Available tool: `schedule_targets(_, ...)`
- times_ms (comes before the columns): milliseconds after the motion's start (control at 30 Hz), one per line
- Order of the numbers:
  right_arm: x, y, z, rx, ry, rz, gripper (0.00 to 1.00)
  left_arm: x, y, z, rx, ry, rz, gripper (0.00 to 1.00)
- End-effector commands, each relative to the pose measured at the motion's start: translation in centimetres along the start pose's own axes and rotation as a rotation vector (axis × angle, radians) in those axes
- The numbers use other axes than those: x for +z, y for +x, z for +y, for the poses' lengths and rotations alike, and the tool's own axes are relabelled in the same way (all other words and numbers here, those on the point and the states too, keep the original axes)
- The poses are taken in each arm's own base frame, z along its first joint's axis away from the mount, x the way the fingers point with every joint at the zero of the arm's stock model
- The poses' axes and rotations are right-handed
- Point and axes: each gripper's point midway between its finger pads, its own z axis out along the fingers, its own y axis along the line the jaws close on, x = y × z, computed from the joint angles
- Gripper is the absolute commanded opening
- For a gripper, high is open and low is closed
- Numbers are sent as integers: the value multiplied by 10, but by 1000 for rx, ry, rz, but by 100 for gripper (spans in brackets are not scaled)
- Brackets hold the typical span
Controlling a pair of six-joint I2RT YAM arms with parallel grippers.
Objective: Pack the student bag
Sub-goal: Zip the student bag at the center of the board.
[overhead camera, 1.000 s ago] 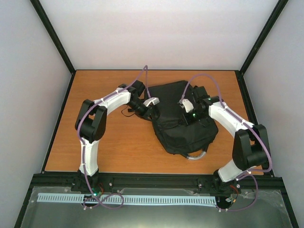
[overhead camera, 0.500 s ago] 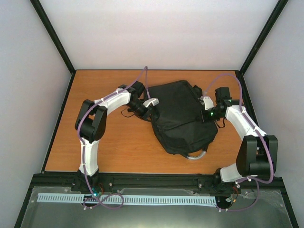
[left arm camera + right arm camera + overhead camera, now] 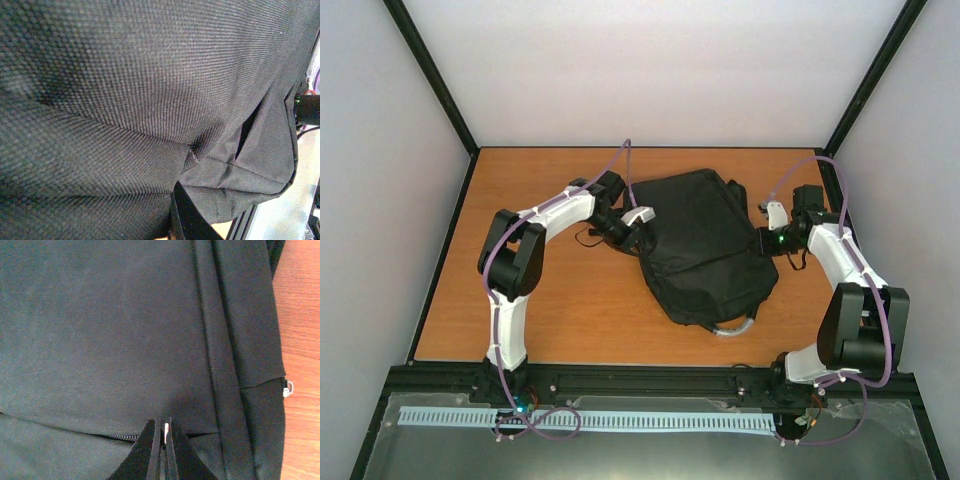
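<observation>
Matt woven-cloth student bag; smooth wood-look table

We can read no text, label, brand or number anywhere; the student bag shows plain black fabric.

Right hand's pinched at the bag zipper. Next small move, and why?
Probably draw the right hand along the zipper line of the student bag. It looks shut on a small pale zipper pull, and the left hand, at the opposite edge, seems to brace the fabric.
</observation>
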Motion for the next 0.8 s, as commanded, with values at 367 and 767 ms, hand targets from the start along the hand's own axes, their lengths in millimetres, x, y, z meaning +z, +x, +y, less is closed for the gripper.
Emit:
schedule_targets(367, -6, 17, -58, 118, 167, 24, 3, -6, 5, 25, -9, -83, 19, 1)
schedule_targets(767, -53, -23, -28, -3, 117, -115, 37, -42, 5, -10, 115, -81, 1, 94)
